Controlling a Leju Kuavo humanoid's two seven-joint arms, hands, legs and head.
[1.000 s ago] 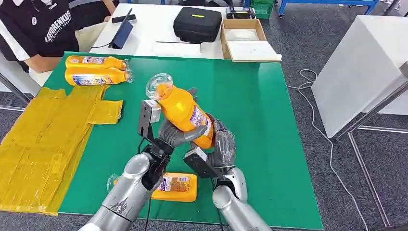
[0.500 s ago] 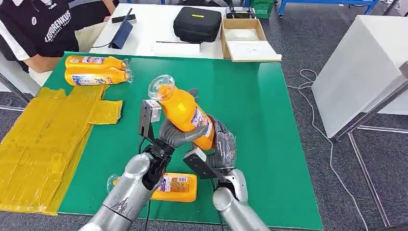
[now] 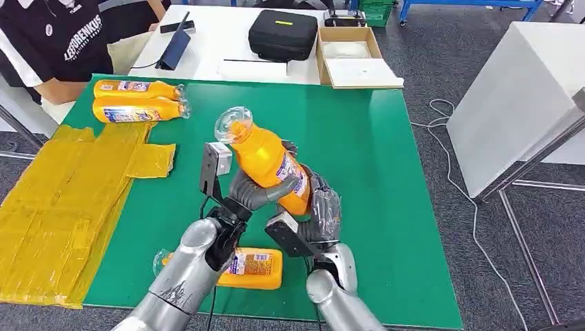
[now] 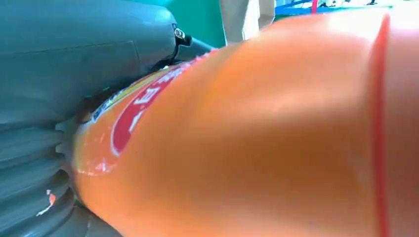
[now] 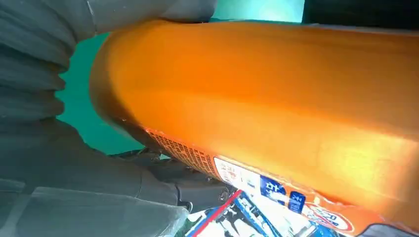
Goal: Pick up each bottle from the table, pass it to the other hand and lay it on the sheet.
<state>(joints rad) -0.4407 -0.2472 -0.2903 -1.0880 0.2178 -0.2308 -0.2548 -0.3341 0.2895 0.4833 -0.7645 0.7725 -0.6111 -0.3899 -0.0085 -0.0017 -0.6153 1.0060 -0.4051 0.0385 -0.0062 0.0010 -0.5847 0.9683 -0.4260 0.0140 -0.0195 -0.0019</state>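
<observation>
Orange plastic bottle with a clear cap and printed label (image 3: 268, 165), tilted, cap end up and away from me, held off the green tabletop (image 3: 386, 179) between both of my hands. My left hand (image 3: 254, 194) wraps the lower body of the bottle from the left, grey fingers curled under the label; in the left wrist view the orange plastic bottle (image 4: 257, 138) lies pressed against the ribbed grey cover of the left hand (image 4: 44, 98). My right hand (image 3: 319, 210) closes on the base of the same bottle from the right; in the right wrist view the bottle (image 5: 276, 103) runs across the right hand (image 5: 74, 163), whose thumb lies over its top edge. Just below my left forearm, a second orange bottle (image 3: 252, 267) lies flat on the tabletop near its front edge. Well beyond my left hand and off to its left, a pair of orange bottles (image 3: 138, 100) lie side by side, touching, at the far corner of the tabletop. Left of my left hand, a crumpled yellow plastic sheet (image 3: 62, 200) covers that side of the tabletop and hangs past its edge. Beyond the paired bottles, a person in a dark shirt (image 3: 62, 34). Farther off, a white table (image 3: 214, 41) carries a black zip case (image 3: 283, 33) and an open cardboard box (image 3: 352, 55).
</observation>
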